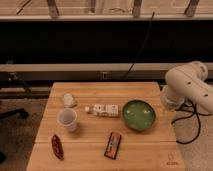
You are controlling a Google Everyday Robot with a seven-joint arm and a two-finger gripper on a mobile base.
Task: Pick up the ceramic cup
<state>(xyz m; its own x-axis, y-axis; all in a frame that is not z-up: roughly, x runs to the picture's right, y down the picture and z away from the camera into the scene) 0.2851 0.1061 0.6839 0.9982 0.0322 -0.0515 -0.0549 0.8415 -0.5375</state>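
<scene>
The ceramic cup (pixel 67 119) is white and stands upright on the left part of the wooden table (pixel 150 145), its mouth facing up. The white arm (pixel 188 86) shows, at the table's right edge, far to the right of the cup. The gripper itself is in view at the end of the arm, open above the table.
A green bowl (pixel 139 115) sits right of centre. A white bottle (pixel 102 110) lies on its side between the cup and the bowl. A dark snack bar (pixel 113 145) and a red packet (pixel 57 146) lie near the front. A pale crumpled item (pixel 69 99) lies behind the cup.
</scene>
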